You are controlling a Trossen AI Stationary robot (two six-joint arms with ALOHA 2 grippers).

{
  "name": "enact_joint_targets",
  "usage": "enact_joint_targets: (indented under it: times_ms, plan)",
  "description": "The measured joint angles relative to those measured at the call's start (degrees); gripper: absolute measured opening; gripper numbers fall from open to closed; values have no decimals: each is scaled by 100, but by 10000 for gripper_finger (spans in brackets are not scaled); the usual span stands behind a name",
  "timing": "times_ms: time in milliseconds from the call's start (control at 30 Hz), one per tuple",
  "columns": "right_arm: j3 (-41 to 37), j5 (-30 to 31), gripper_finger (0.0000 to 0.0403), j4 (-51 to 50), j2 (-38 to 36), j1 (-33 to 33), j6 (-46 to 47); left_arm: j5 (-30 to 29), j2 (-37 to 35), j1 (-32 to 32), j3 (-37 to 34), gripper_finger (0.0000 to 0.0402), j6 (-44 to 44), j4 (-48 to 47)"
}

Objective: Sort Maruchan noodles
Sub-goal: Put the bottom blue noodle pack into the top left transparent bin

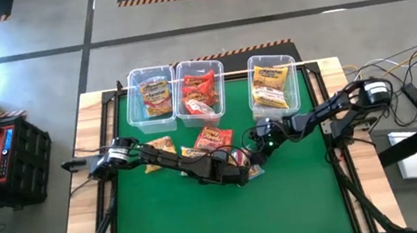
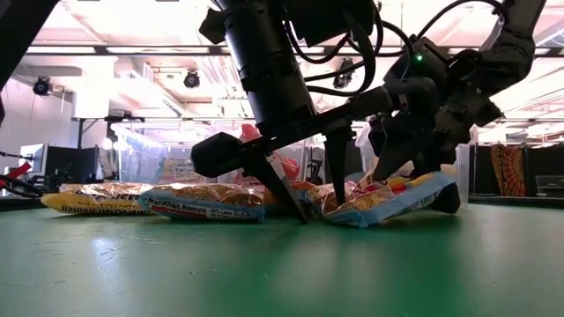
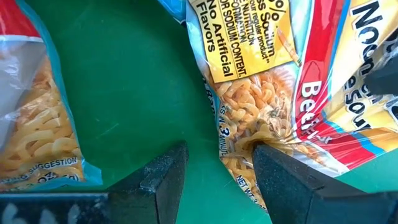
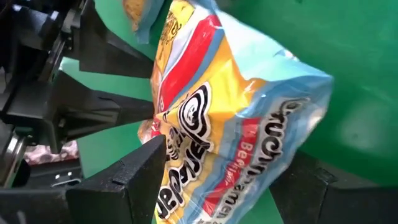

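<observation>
so, scene: we see a green mat on a wooden table, three clear bins along the far edge, and loose noodle packets near the middle.
left gripper: it reaches in from the left to mid-table; its fingers stand apart with bare mat between them, and one finger presses the edge of a packet; we see nothing pinched between them.
right gripper: it comes in from the right, and its two dark fingers stand open on either side of a blue-edged packet.
blue-edged packet: yellow and red with blue trim, tilted in the low view, one end raised near the right gripper and the other end on the mat.
loose packets: in the low view two more lie flat on the mat to the left, one yellow and one blue-edged; from above a red one lies just far of the left arm.
bins: the left bin holds orange packets, the middle bin red ones, the right bin yellow ones.
room: a black crate sits on the floor left of the table.
</observation>
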Motion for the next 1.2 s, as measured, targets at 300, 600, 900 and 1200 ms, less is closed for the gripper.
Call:
enact_joint_targets:
  times_ms: [300,600,900,1200]
  plan:
    - [3,-187,215,247,175,-7,-20,-4,0,7,0,170,-7,7]
    - [3,-207,177,271,158,-2,-62,-80,0,7,-4,170,-72,36]
    - [3,-279,146,298,153,0,-118,-101,-18,7,104,170,26,-11]
    - [3,-285,144,233,94,0,-169,-102,-155,7,105,170,63,-79]
